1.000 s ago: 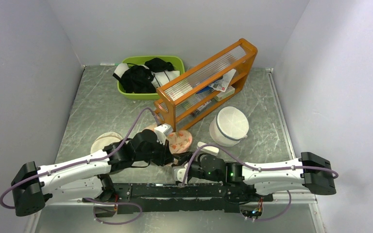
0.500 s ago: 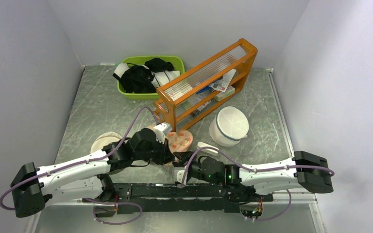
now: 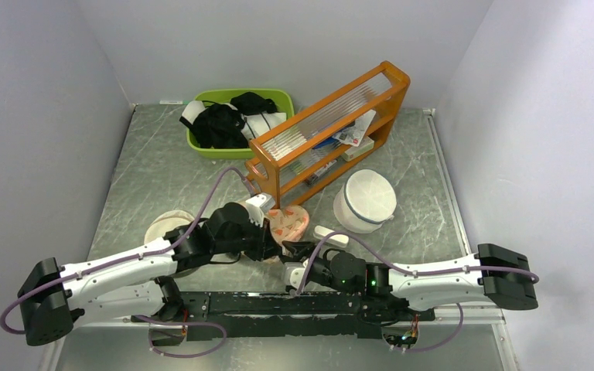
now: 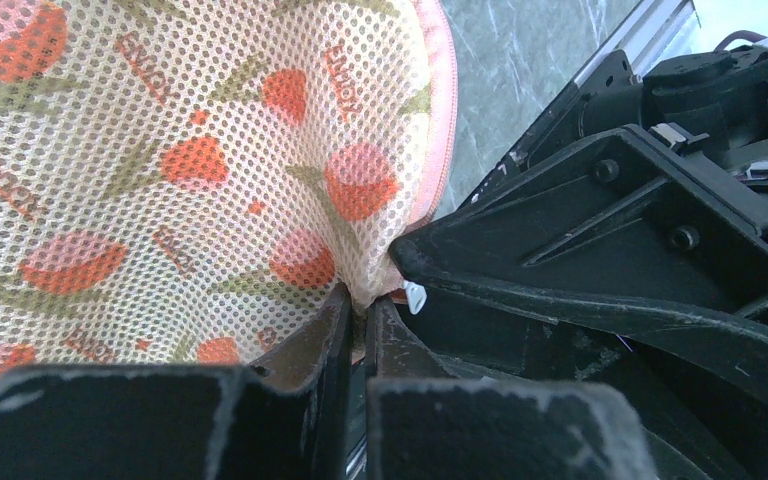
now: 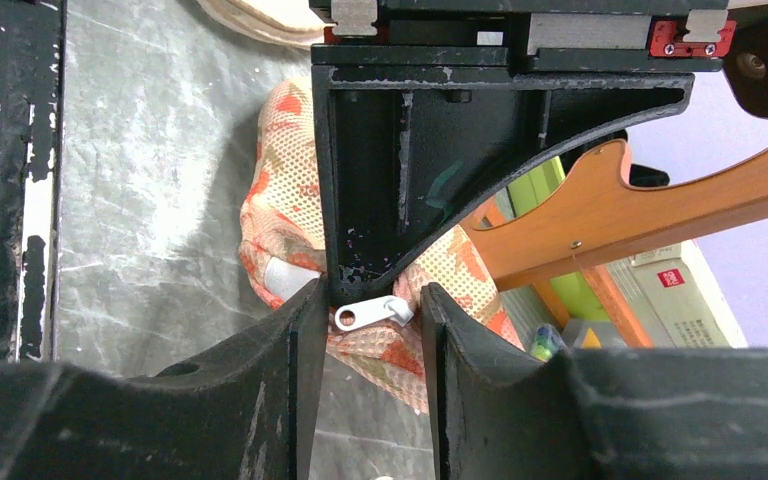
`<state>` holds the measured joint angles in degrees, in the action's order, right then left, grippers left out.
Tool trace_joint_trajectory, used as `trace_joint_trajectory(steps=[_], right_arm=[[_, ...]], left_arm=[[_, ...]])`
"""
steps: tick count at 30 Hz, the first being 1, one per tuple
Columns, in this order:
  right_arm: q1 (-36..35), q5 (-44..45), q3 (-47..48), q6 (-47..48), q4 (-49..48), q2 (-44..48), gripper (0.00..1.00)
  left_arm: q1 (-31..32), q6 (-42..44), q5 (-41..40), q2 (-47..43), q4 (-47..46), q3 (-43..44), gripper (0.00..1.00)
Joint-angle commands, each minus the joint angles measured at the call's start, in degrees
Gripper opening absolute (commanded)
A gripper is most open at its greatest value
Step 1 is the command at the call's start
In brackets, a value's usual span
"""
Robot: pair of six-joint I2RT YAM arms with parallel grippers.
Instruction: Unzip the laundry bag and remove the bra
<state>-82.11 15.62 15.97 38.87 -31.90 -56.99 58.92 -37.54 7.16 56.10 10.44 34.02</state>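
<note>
At the surface's (image 3: 162, 178) near edge, left fingers (image 4: 332, 345) pinch the apparently unopened laundry bag (image 4: 160, 170), parted right fingers (image 5: 300, 345) bracketing its zipper pull (image 5: 370, 315).

We have 2 arms, left arm (image 3: 124, 270) and right arm (image 3: 441, 282): white links, black joints, black bases. A lilac cable (image 3: 209, 205) loops along each. Our matte black fingers (image 4: 210, 420) have pale, chipped edges.
</note>
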Motion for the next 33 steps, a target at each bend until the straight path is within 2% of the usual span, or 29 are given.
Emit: trace_joint_trajectory(steps=[1, 5, 12, 16, 19, 22, 29, 33], right_arm=[[0.28, 4.03, -0.46, -1.56, -1.01, 1.72, 0.37], [0.35, 3.78, -0.35, -2.00, 0.04, 2.74, 0.37], [0.31, 3.23, 0.74, -2.81, 2.44, 3.68, 0.45], [0.30, 4.38, 0.43, -2.48, 1.34, 3.15, 0.45], [0.30, 4.31, 0.51, -2.54, 1.54, 3.54, 0.43], [0.33, 3.49, 0.80, -2.89, 2.42, 4.65, 0.36], [0.29, 2.91, 0.53, -4.47, 4.03, 5.16, 0.34], [0.35, 2.97, 0.21, -5.08, 4.31, 5.53, 0.28]], left_arm=[[-0.38, 0.05, 3.06, 1.06, 1.07, 1.22, 0.07], [-0.47, 0.00, 3.12, 1.12, 1.06, 1.14, 0.07], [-0.64, -0.06, 3.49, 1.26, 1.10, 0.96, 0.07], [-0.73, 0.09, 3.70, 1.51, 1.05, 1.22, 0.07], [-0.81, 0.07, 3.75, 1.71, 1.16, 1.22, 0.07], [-0.82, 0.09, 3.84, 1.89, 1.02, 1.16, 0.07], [-1.08, 0.09, 4.35, 2.38, 0.52, 1.15, 0.07], [-1.13, 0.03, 4.44, 2.35, 0.47, 1.05, 0.07]])
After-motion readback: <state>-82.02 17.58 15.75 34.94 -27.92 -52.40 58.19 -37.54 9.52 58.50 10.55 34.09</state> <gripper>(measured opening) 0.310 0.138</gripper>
